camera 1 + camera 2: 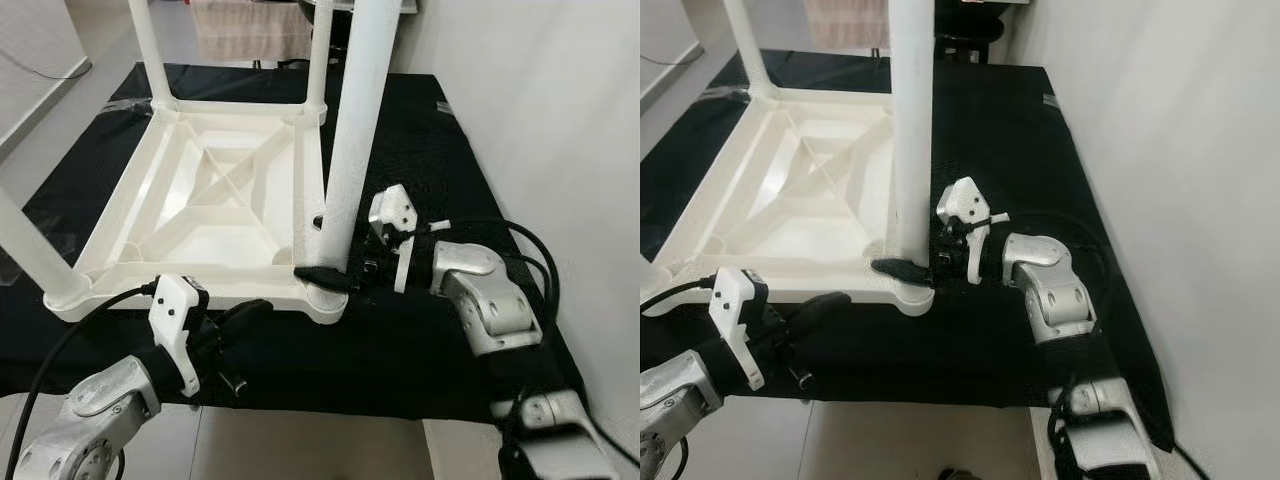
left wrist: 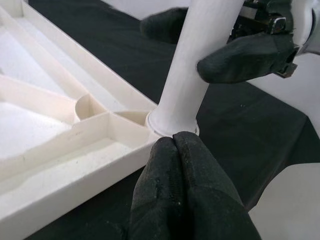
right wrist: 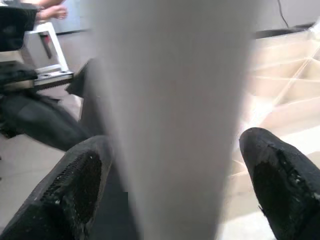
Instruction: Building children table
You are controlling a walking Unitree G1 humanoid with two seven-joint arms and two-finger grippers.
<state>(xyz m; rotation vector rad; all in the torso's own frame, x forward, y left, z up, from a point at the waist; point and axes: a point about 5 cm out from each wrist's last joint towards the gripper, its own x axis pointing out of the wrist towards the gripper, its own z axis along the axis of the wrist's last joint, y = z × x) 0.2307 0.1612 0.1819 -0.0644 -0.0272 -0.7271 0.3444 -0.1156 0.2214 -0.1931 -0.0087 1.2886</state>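
the upturned white table top [image 1: 215, 200] is lying centre-left on the black mat [image 1: 430, 150]. the right gripper [image 1: 325, 278], at lower centre, is clasping the near-right leg [image 1: 350, 150] low down, one finger on each side, as it stands in its corner socket [image 1: 325, 300]. the left gripper [image 1: 240, 318], fingers pressed together and empty, is hovering beside that corner. seating the leg looks to be the current step; next probably calls for a straight downward push

White table [image 1: 215, 205], black cloth [image 1: 420, 150], black fingers [image 2: 185, 195].
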